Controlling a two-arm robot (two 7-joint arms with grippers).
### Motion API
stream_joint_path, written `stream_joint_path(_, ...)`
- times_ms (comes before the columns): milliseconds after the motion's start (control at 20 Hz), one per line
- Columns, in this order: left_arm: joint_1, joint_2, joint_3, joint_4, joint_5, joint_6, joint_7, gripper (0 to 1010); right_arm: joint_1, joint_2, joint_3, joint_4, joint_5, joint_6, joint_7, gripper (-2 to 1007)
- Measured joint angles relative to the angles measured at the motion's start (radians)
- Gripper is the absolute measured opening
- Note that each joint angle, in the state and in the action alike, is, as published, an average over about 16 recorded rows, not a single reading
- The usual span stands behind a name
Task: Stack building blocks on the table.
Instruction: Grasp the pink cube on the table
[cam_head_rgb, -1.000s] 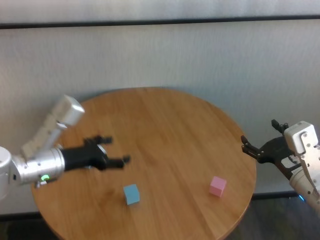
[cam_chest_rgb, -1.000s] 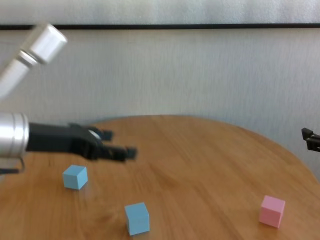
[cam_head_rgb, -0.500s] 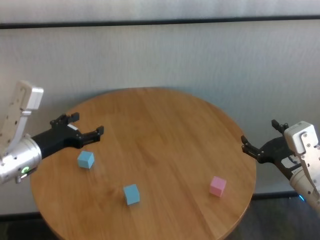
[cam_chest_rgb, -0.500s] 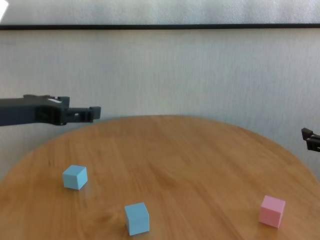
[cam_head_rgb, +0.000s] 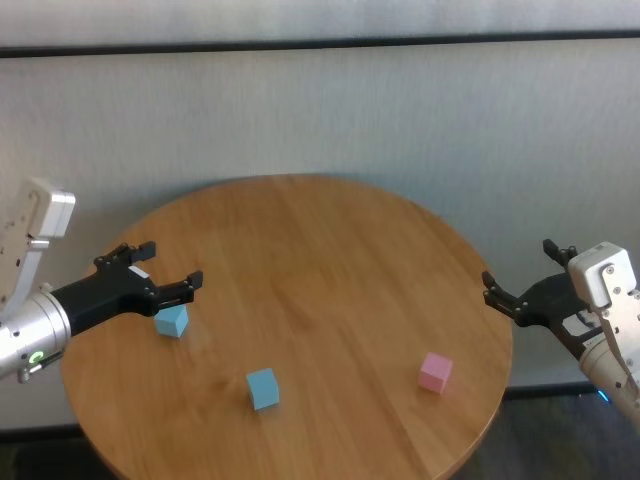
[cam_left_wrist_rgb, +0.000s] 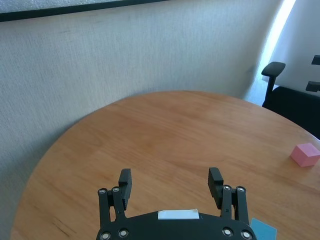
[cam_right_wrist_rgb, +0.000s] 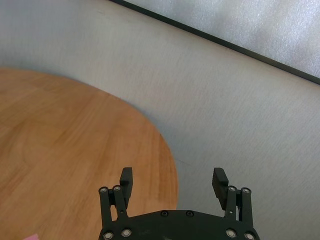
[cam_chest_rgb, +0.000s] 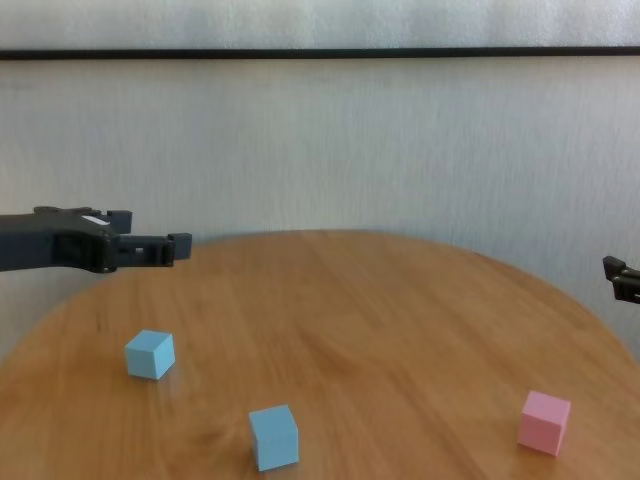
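Note:
Three building blocks lie apart on the round wooden table (cam_head_rgb: 330, 270). One light blue block (cam_head_rgb: 172, 321) is at the left, a second light blue block (cam_head_rgb: 262, 388) is near the front, and the pink block (cam_head_rgb: 435, 372) is at the right. They also show in the chest view: left blue (cam_chest_rgb: 150, 354), front blue (cam_chest_rgb: 273, 436), pink (cam_chest_rgb: 544, 421). My left gripper (cam_head_rgb: 172, 264) is open and empty, hovering just behind and above the left blue block. My right gripper (cam_head_rgb: 516, 262) is open and empty, off the table's right edge.
A pale textured wall stands close behind the table. A dark office chair (cam_left_wrist_rgb: 272, 75) is beyond the table's far side in the left wrist view. The table's right rim (cam_right_wrist_rgb: 167, 165) lies under my right gripper.
My left arm has drawn back from over the table's middle to the left edge, uncovering the left blue block, then dropped slightly. The right arm and all blocks have not moved.

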Motion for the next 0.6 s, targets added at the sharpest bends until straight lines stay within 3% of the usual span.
stream_joint_path(300, -0.003, 0.0, 0.004, 0.003, 0.002, -0.001, 0.0, 1002, 0.0, 0.002, -0.002, -0.018, 0.012, 0.009, 0.039, 1005)
stream_joint_path(400, -0.004, -0.001, 0.006, 0.004, 0.003, -0.001, 0.001, 1003, 0.001, 0.002, -0.002, -0.027, 0.026, 0.021, 0.067, 1005)
stream_joint_path(600, -0.007, -0.003, 0.007, 0.006, 0.004, -0.001, 0.002, 1002, 0.014, 0.006, -0.01, -0.038, 0.065, 0.071, 0.151, 1005)
